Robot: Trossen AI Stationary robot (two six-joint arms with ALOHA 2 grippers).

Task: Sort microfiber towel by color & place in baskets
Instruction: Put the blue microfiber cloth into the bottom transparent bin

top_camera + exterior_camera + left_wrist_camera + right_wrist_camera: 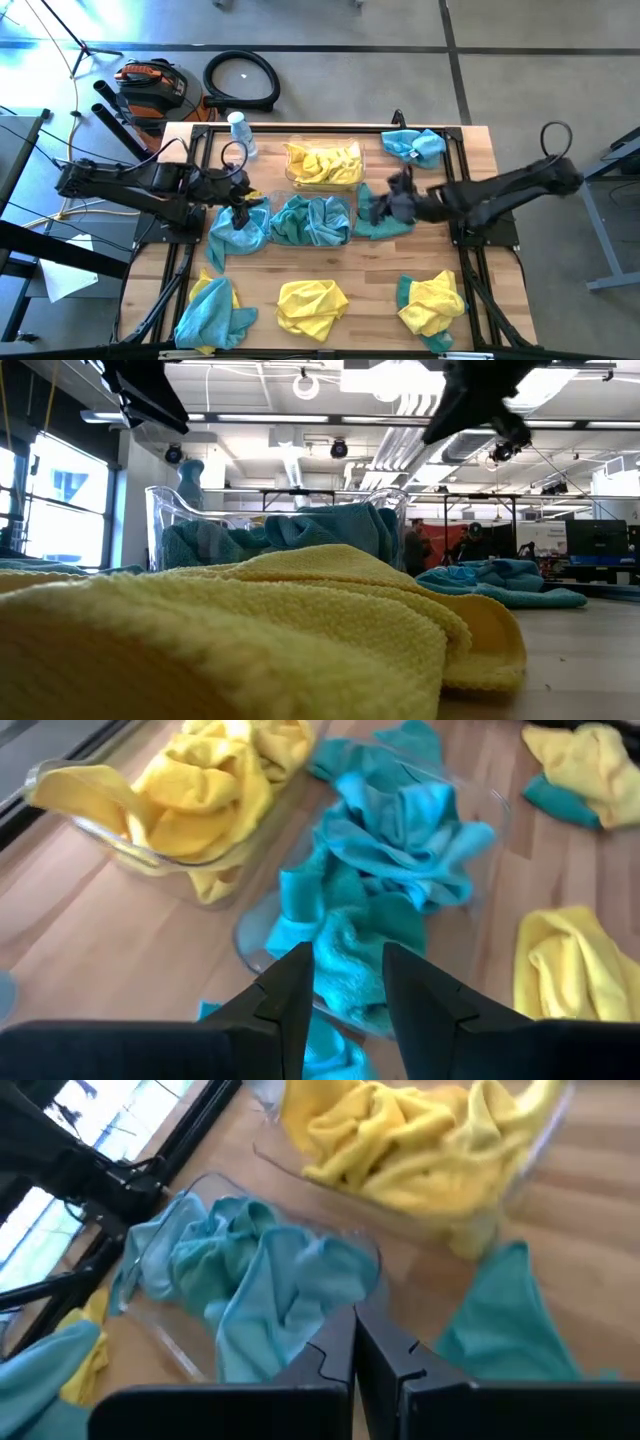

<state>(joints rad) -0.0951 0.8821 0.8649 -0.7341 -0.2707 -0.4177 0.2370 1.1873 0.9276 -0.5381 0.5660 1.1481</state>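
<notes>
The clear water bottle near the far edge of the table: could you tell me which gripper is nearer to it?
Left. The left gripper sits just nearer than the water bottle; the right gripper is across the baskets.

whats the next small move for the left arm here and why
Probably move the left gripper toward the front of the table, over the blue towel on the front-left pile. The gripper is open and empty, and that towel still lies outside the baskets.

A: Finish of both arms?
B: Matte black, segmented; a black cable loops over the right arm's rear joint.
A: Claws?
B: The left claw [343, 995] and the right claw [354, 1348] each show two dark, angular, tapered fingers.
</notes>
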